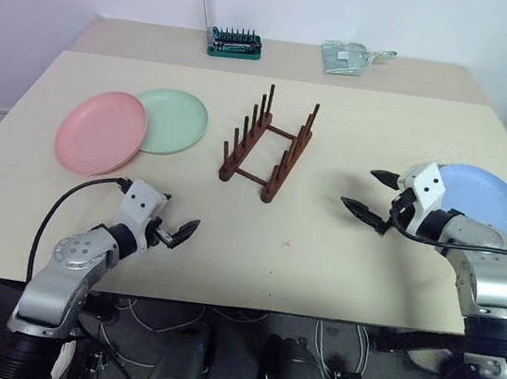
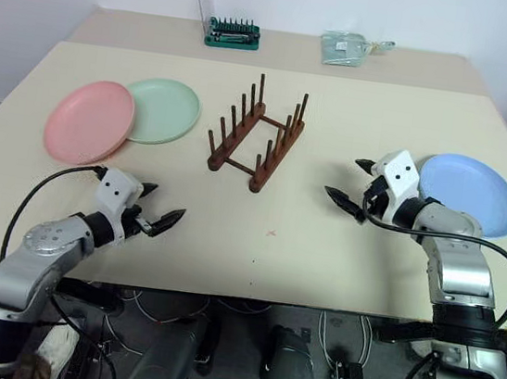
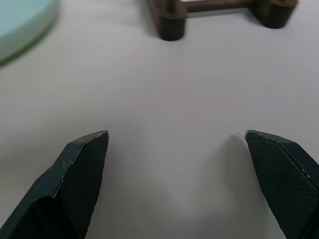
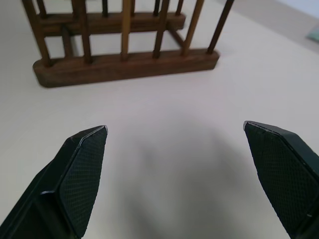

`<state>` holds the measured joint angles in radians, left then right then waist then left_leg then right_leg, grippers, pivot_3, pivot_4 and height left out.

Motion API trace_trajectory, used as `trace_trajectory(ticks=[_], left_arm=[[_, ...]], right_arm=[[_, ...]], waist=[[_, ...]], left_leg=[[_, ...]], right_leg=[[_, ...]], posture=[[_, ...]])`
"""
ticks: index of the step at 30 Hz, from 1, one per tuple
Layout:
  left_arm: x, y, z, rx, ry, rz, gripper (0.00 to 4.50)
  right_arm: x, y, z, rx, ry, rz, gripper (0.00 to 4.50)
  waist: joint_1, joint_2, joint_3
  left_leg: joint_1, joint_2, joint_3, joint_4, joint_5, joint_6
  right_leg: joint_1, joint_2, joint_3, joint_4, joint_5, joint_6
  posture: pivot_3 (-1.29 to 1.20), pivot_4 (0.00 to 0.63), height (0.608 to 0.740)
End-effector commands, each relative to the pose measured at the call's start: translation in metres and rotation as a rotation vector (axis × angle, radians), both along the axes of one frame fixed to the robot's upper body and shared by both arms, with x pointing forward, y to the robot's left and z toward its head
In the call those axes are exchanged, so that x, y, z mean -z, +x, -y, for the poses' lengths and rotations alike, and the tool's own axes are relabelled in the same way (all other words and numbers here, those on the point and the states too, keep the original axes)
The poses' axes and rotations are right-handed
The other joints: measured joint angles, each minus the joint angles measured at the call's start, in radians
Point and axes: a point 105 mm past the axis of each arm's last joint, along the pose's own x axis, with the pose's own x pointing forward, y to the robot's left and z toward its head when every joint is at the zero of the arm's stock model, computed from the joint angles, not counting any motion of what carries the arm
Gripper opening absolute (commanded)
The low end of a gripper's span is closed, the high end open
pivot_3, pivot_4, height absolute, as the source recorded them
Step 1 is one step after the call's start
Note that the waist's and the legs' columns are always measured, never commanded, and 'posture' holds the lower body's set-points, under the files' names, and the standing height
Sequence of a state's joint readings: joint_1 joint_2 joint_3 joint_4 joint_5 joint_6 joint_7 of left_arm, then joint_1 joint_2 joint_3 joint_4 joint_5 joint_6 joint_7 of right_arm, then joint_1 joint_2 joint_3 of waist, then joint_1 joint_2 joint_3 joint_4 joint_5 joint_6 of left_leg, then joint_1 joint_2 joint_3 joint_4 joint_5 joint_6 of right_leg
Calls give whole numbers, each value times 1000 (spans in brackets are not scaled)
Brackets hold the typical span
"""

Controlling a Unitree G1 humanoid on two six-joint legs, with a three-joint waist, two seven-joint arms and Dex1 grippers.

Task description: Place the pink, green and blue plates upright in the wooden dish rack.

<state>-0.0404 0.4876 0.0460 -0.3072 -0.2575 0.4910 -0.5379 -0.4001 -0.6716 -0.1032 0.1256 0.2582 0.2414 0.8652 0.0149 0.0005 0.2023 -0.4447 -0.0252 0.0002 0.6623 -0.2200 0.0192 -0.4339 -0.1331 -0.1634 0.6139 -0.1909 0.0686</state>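
Observation:
The wooden dish rack [image 1: 268, 149] stands empty in the middle of the table, its pegs upright. To its left lie the pink plate [image 1: 100, 131] and the green plate [image 1: 174, 121], flat, with the pink rim overlapping the green one. Flat at the right edge lies the blue plate [image 1: 481, 201]. My left gripper [image 1: 183, 230] hovers open near the front edge, below the pink plate, with nothing between its fingers. Open and empty too, my right gripper [image 1: 361, 190] sits just left of the blue plate, pointing at the rack [image 4: 124, 64]. The left wrist view catches the rack's foot [image 3: 172, 25] and the green plate [image 3: 20, 25].
A green screwdriver-bit holder [image 1: 234, 44] and a clear packet [image 1: 350, 57] sit at the back of the beige table [image 1: 320, 254]. Bare tabletop lies between the grippers in front of the rack. Cables hang below the front edge.

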Motion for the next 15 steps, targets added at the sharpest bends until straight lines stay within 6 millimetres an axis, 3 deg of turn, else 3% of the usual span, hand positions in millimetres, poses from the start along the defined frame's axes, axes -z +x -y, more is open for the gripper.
trace_trajectory(ticks=[1, 6, 10, 15], left_arm=[[-8, 3, 5, 8, 2, 39, 4500], [-12, 11, 18, 26, -6, 63, 4500], [-14, 11, 56, 188, -22, 59, 4500], [10, 36, 104, 209, 98, 24, 4500]], right_arm=[[-17, 3, -4, -9, 1, 66, 4465], [-19, 8, -9, -21, -6, 79, 4465], [-19, 9, -13, -35, -12, 84, 4465], [-23, 9, -13, -33, -14, 102, 4465]], waist=[[0, 0, 0], [0, 0, 0], [5, 0, 0], [27, 0, 0]], left_leg=[[0, 0, 0, 0, 0, 0], [0, 0, 0, 0, 0, 0], [0, 0, 0, 0, 0, 1], [0, -1, 2, 1, 2, 3]], right_leg=[[0, 0, 0, 0, 0, 0], [0, 0, 0, 0, 0, 0], [0, 1, 0, 0, 0, 0], [1, 2, -1, 0, 1, 1]], posture=[[0, 150, 730], [0, 150, 730], [0, 150, 730], [0, 150, 730]])
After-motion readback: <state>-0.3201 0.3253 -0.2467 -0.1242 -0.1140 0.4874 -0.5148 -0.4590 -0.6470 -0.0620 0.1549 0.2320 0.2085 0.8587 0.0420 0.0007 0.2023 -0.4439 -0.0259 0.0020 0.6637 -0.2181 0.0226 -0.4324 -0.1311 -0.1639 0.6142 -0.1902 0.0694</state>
